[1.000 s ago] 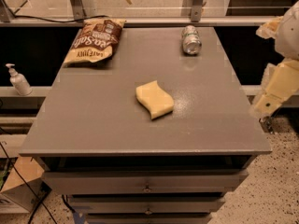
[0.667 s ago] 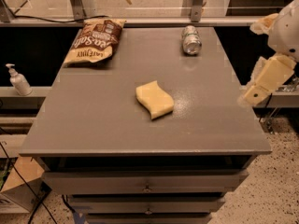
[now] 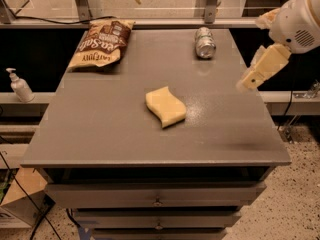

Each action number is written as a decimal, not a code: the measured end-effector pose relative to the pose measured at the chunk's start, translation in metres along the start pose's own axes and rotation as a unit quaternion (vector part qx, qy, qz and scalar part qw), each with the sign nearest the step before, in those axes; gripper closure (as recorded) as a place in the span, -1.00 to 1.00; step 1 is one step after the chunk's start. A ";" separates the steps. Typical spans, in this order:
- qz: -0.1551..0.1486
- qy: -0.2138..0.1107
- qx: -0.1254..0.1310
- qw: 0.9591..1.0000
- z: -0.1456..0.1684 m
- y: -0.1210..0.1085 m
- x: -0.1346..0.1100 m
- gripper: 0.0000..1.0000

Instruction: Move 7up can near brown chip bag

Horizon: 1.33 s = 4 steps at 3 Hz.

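Gripper hangs at the right edge of the bench, clear of the can; it is spread open. I see the 7up can lying at the back right, well apart from the brown chip bag at back left.

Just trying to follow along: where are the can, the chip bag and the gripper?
can [image 3: 205,41]: camera view, middle of its side.
chip bag [image 3: 101,46]: camera view, middle of its printed front.
gripper [image 3: 249,80]: camera view, its tip, by the table's [image 3: 125,134] right edge.
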<state>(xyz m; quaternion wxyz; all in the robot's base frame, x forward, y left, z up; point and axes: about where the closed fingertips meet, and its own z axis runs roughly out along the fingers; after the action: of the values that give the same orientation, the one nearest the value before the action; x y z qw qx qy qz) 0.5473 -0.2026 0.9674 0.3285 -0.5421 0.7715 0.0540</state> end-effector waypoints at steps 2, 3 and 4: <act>0.019 -0.010 0.011 1.000 0.014 -0.010 -0.002 -1.00; 0.041 -0.052 0.025 0.998 0.033 -0.038 -0.012 -1.00; 0.070 -0.073 0.031 0.994 0.057 -0.066 -0.014 -1.00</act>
<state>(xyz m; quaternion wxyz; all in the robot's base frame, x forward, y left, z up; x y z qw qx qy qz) 0.6329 -0.1933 0.9492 0.3960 -0.4708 0.7830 0.0921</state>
